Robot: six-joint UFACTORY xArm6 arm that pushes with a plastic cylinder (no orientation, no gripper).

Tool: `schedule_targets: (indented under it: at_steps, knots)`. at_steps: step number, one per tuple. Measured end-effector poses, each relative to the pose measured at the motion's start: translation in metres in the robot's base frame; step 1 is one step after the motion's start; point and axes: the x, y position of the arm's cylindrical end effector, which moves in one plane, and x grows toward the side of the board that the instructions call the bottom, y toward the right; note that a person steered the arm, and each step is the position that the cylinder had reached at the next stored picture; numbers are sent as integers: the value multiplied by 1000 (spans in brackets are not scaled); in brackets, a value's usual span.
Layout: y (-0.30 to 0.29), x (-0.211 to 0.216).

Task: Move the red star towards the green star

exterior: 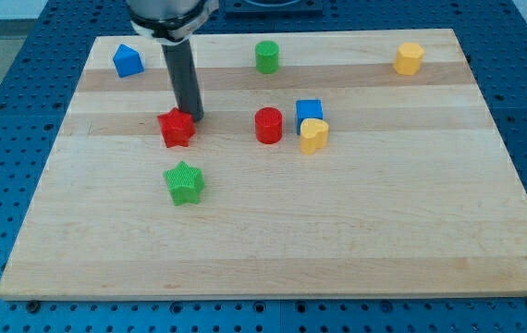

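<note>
The red star [177, 128] lies on the wooden board at the view's centre left. The green star [184, 182] lies just below it, a short gap apart. My tip [192, 117] stands at the red star's upper right edge, touching or almost touching it. The rod rises from there to the view's top.
A red cylinder [268, 125], a blue cube [309, 113] and a yellow heart [313, 135] sit right of the red star. A blue block [128, 61], a green cylinder [266, 56] and a yellow block [409, 58] line the top edge of the board [337, 240].
</note>
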Motion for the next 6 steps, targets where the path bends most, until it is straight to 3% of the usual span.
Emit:
schedule_targets:
  at_steps: [6]
  knots:
    - [47, 23]
